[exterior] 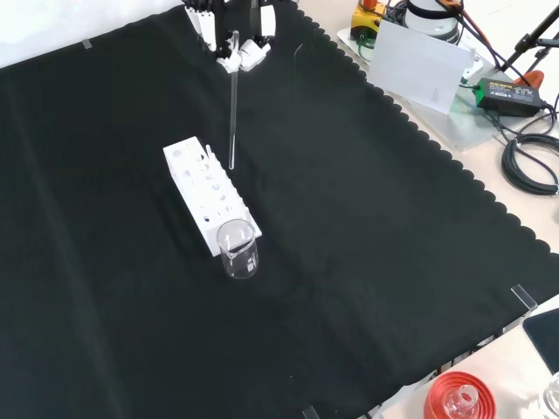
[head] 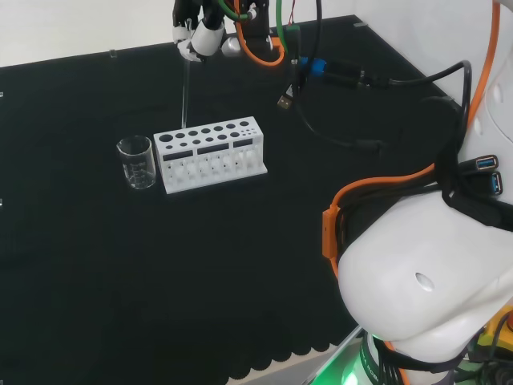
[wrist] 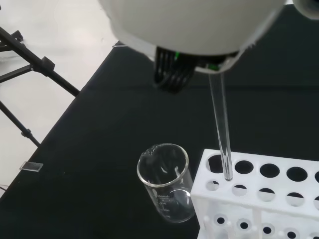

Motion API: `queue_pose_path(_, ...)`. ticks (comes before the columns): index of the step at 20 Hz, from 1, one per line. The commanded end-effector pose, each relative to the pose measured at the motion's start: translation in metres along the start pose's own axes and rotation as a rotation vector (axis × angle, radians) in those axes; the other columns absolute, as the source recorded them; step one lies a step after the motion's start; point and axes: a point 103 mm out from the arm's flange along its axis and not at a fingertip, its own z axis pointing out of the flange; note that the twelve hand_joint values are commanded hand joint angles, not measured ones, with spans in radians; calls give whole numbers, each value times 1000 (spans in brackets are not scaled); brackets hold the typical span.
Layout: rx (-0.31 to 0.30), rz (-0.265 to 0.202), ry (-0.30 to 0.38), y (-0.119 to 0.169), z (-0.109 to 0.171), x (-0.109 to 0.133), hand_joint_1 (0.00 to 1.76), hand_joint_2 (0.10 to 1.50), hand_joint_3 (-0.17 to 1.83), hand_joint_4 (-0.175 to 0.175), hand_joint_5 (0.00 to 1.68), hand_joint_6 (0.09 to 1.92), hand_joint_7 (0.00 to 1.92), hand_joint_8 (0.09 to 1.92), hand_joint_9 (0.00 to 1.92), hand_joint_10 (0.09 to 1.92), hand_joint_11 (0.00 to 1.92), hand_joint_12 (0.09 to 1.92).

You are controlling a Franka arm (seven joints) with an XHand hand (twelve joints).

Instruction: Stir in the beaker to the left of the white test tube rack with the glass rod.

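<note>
Head view: the hand is up at the far edge of the cloth, fingers curled round the top of the rod — the rod hangs straight down from it, and its lower tip sits over the far left end of the rack. The beaker stands just left of the rack, upright, close beside it, and the rod isn't in it. Cables hang above the cloth on the right, next to the arm.

Front view: the hand comes in at the top with the rod pinched in its fingers. The rod's tip ends above the near end of the rack. The beaker is at the rack's near end, right up against it. A red stand sits off the cloth at bottom right.

Wrist view: the rod runs down from the hand, its tip hovering over the rack's end holes — can't tell if it touches. The beaker is right beside that end of the rack, and I can't tell whether there's liquid in it.
</note>
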Motion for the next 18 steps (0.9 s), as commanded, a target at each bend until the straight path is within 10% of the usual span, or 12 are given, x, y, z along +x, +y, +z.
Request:
queue_pose_path(1,-7,-9,20,-6,-3,-5,1337,440,1034,-175,1252,735,1426,778,1904,94,1700,504)
queue_pose_path(18,-3,-25,0,-2,-4,-2,1337,430,1049,-175,1255,742,1431,776,1907,96,1700,507)
